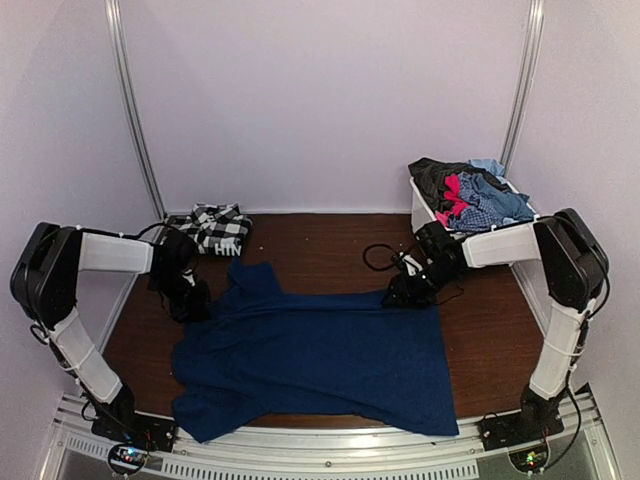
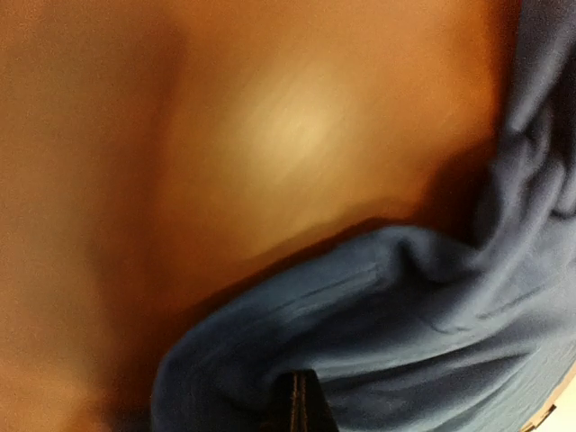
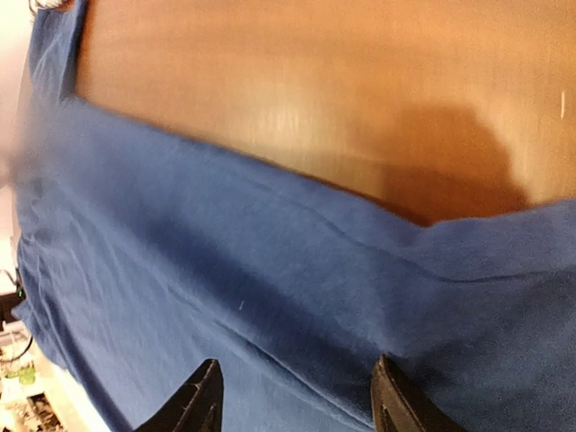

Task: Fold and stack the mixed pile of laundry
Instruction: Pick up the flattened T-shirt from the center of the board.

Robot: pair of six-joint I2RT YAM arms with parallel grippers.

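A long navy blue garment lies spread across the brown table. My left gripper sits low at its upper left corner. In the left wrist view its fingertips are pressed together, and the navy cloth bunches around them. My right gripper is at the garment's upper right edge. In the right wrist view it stands open just above the cloth, one finger on each side of a low fold. A black-and-white checked shirt lies at the back left. More laundry sits heaped at the back right.
The white bin holding the red, light blue and dark grey items stands at the back right corner. White walls close off the back and both sides. The navy garment's lower hem reaches the table's near edge.
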